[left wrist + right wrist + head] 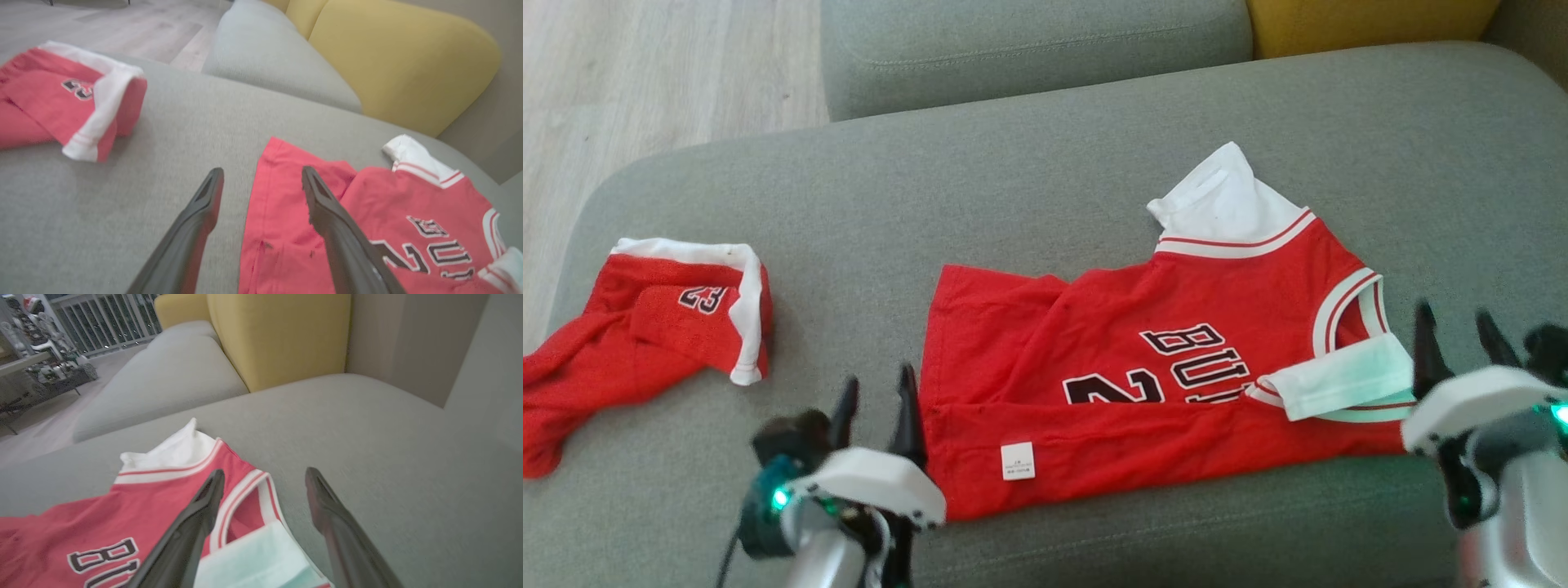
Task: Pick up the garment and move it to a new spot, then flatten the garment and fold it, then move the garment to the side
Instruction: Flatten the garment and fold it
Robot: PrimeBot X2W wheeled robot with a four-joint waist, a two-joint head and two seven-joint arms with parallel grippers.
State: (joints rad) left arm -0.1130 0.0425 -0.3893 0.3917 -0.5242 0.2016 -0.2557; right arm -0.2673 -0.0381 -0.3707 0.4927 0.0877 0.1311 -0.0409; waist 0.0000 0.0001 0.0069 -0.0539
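Grey fabric sofa seat (1045,163), red jersey (1143,392) with white sleeves lying partly folded right of centre near the front edge, red shorts (645,327) crumpled well apart at the left, left gripper (878,384) fingers spread at the jersey's hem end, right gripper (1454,314) fingers spread just beside the near sleeve, both holding nothing, small white label (1018,461) on the near fold.

Soft, even daylight, no real glare. Head view's fairly sharp, jersey (1143,343) casting just a thin shadow on the sofa (1045,180). Left wrist view looks washed out and smeary; right wrist view's dimmer, edges bending a bit.
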